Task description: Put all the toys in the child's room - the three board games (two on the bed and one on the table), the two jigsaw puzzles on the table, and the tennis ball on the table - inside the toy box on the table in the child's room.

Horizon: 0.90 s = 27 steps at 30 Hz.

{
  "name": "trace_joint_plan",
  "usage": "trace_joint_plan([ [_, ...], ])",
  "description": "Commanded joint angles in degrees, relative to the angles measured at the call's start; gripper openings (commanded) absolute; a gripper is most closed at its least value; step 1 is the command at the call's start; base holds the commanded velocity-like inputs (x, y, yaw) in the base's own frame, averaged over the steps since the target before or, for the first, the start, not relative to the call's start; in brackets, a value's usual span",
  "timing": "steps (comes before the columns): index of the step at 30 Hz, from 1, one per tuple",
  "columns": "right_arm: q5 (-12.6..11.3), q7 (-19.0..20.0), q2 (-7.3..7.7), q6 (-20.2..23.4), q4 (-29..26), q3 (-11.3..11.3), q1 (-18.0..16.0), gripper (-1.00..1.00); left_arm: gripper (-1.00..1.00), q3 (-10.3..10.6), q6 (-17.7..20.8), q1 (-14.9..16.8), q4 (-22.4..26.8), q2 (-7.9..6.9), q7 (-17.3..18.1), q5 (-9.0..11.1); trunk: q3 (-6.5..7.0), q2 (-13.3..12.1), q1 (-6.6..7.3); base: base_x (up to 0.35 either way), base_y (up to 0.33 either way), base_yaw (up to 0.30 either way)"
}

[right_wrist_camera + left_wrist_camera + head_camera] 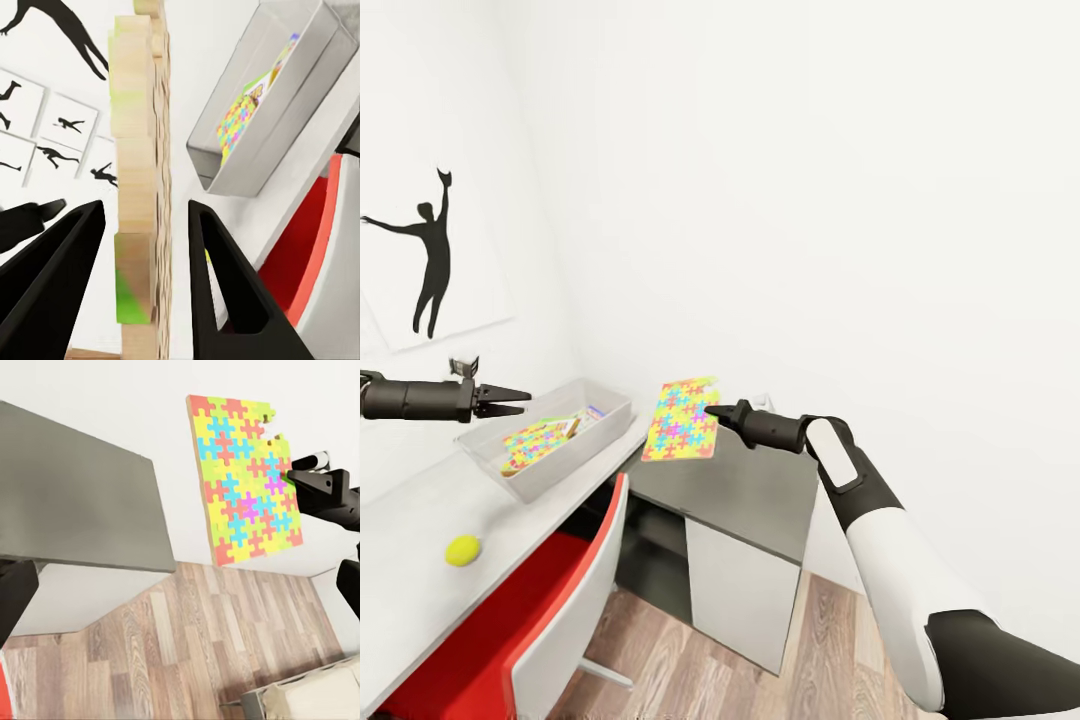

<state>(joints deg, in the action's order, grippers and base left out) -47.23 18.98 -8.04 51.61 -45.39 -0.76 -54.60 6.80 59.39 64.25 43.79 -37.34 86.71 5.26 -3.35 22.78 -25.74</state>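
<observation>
1. In the head view the right claw [722, 412], at centre frame, gripped one jigsaw puzzle [681, 420] by its edge. The board hung tilted in the air above the dark grey side cabinet [760, 495], clear of it.
2. In the right wrist view the puzzle's wooden edge [141, 187] ran between the two black fingers [225, 285]. The jaws stood fairly wide, and I could not tell how firmly they touched the board. The likely risk was a slip: held only at one edge, the thin board could twist or drop onto the cabinet or the wood floor [660, 640].
3. The toy box [610, 428] sat on the white counter [420, 500], left of centre. It already held a second puzzle [535, 440] and a printed game box beside it. A second risk was the carried board catching the bin's thick rim and tipping out instead of lying flat.
4. The left claw [510, 402], at the left edge, hovered by the bin's left end with its jaws slightly parted, holding nothing. It seemed close enough to the bin to crowd the right arm's path.
5. The tennis ball [462, 549] lay on the counter at lower left, well apart from the bin. A knock could roll it off.
6. A red chair [560, 590] was tucked under the counter below the bin. An athlete silhouette picture [430, 260] hung at upper left.
</observation>
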Motion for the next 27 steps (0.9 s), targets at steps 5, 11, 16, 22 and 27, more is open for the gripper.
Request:
trace_joint_plan([
  [5, 0.49, 0.36, -0.95, 0.07, -0.08, 0.01, -0.06, -1.0, 1.0, 0.39, 0.61, 0.08, -0.02, -0.09, -0.05, 0.49, -0.41, 0.14, -0.04, 0.002, -0.001, 0.265],
  [11, 0.55, 0.16, -1.32, 0.04, -0.19, -0.03, -0.06, -1.0, 1.0, 0.41, 0.61, 0.08, -0.02, -0.08, -0.05, 0.46, -0.73, 0.14, -0.04, 0.0, 0.0, 0.265],
  [16, 0.53, 0.03, -1.36, 0.04, -0.27, -0.03, -0.06, -1.0, 1.0, 0.43, 0.61, 0.08, -0.06, -0.03, -0.05, 0.45, -1.0, 0.14, -0.04, 0.046, -0.006, 0.265],
  [22, 0.51, -0.02, -1.33, 0.06, -0.35, -0.01, -0.06, -1.0, 1.0, 0.41, 0.61, 0.08, -0.03, -0.01, -0.05, 0.46, -1.3, 0.14, -0.04, 0.077, -0.082, 0.242],
  [27, 0.55, -0.14, -1.23, 0.07, -0.4, -0.02, -0.06, -1.0, 1.0, 0.41, 0.61, 0.08, -0.03, -0.01, -0.05, 0.45, -1.37, 0.14, -0.04, 0.057, -0.131, 0.055],
])
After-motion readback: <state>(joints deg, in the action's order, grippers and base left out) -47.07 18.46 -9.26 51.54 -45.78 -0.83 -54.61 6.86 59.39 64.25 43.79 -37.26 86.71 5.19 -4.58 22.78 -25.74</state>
